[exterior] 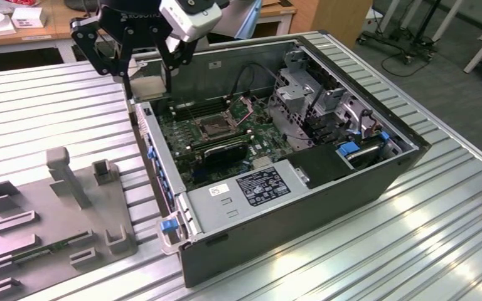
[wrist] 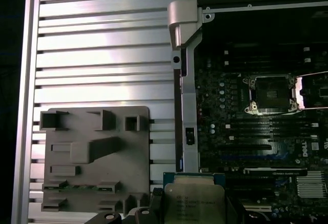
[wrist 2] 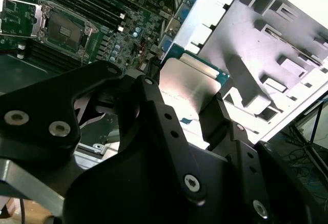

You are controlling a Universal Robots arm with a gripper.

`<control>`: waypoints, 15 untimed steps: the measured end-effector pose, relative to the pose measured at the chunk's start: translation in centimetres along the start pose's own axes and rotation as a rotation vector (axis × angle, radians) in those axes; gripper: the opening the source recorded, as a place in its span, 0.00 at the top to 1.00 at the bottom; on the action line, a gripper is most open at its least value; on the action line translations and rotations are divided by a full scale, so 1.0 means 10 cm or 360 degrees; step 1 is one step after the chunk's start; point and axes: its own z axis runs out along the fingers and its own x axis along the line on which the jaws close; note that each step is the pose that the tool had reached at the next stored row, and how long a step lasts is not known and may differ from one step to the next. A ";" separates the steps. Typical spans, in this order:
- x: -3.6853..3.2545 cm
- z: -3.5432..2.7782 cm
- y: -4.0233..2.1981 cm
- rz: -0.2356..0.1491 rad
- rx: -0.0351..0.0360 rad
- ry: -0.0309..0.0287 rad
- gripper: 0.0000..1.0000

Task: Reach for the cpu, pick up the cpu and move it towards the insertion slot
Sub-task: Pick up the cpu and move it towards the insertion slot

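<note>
Black fingers (wrist 2: 169, 131) of the gripper (exterior: 145, 59) are clenched on the cpu (wrist: 195, 201), one finger on each of two opposite edges. In the first wrist view the chip's silvery-white face with its thin green rim is turned to the camera; in the second wrist view it stands as a tilted metal plate (wrist 2: 192, 88) between the dark finger links. In the exterior view the cpu (exterior: 149, 83) shows as a pale square hanging between the fingers, lifted clear of any surface, just over the far corner of the open computer case (exterior: 408, 150) on the exterior view's left.

Down inside that case lies the green motherboard (exterior: 186, 147), and on it the insertion slot (exterior: 210, 127), a dark square socket in a silver frame, with its cover plate swung open beside it in both wrist views (wrist 2: 64, 29) (wrist: 270, 93). The chip is apart from the socket, above and to one side of it.

Beside the case, on the ribbed metal table (exterior: 48, 100), sits a grey parts fixture (exterior: 53, 222) with upright posts and pockets; a thin green memory stick (exterior: 44, 251) lies in one of its slots.
</note>
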 end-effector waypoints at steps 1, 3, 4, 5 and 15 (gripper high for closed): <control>-0.011 0.000 0.000 0.0000 0.0000 0.00001 0.46; -0.031 0.001 0.001 0.0000 0.0000 0.00000 0.46; -0.042 0.001 0.001 0.0000 0.0000 -0.00001 0.46; -0.052 0.001 0.002 0.0000 0.0000 0.00000 0.46; -0.150 0.003 0.005 0.0000 0.0000 -0.00001 0.46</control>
